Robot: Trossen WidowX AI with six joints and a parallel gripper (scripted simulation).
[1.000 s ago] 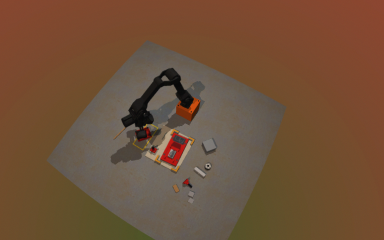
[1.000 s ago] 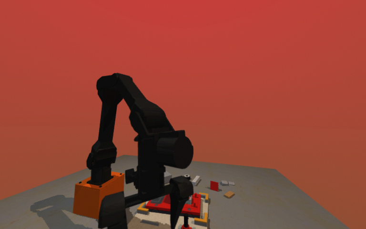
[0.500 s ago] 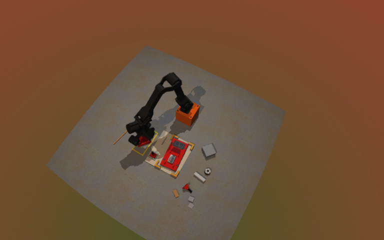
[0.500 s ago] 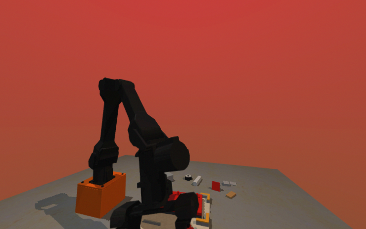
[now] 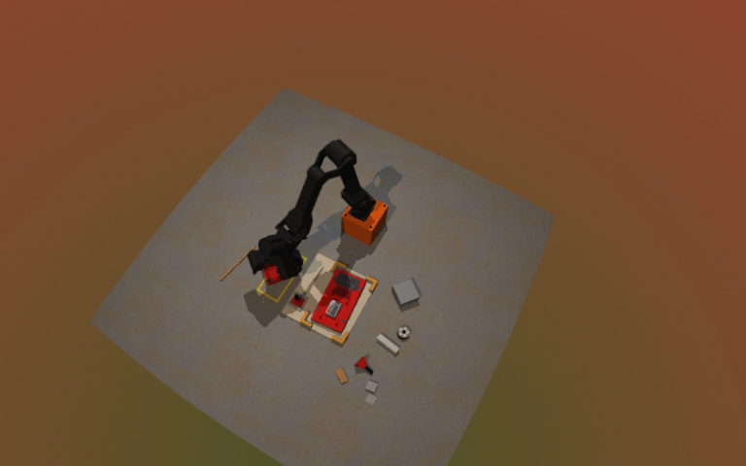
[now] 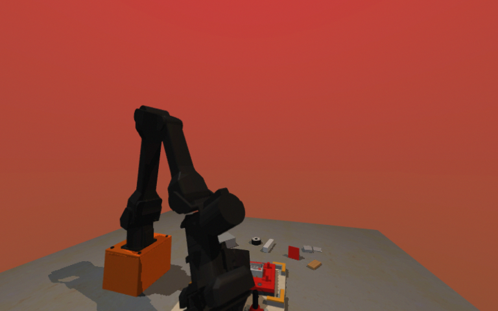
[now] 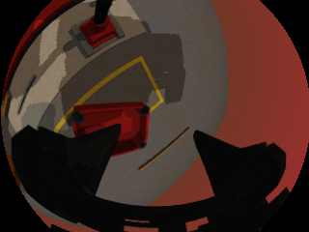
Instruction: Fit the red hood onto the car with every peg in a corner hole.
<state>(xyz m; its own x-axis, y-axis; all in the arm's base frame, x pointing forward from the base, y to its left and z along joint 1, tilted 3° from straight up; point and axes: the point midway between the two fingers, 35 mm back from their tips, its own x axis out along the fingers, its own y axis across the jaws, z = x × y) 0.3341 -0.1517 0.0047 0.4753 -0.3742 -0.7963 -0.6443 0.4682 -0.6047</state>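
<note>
The red hood (image 5: 271, 274) (image 7: 132, 116) is at the yellow outline, left of the jig in the top view. Dark corner bosses show; I cannot tell whether it rests level on the table. My gripper (image 7: 158, 130) is open and empty. In the wrist view its left finger overlaps the hood, and the hood is not between the fingers. The red chassis (image 5: 341, 299) (image 6: 270, 282) sits in the jig (image 5: 324, 260) with the engine block (image 5: 333, 309) (image 6: 257, 270) on its deck and short pegs around it. The arm hides the hood in the exterior view.
A red piece with a black post (image 5: 297, 301) (image 7: 98, 34) stands beside the chassis. A thin stick (image 5: 236, 264) (image 7: 164, 149) lies beyond the hood. A grey box (image 5: 405, 291), a wheel (image 5: 403, 331), a white bar (image 5: 388, 344) and a tan block (image 5: 341, 375) lie past the jig.
</note>
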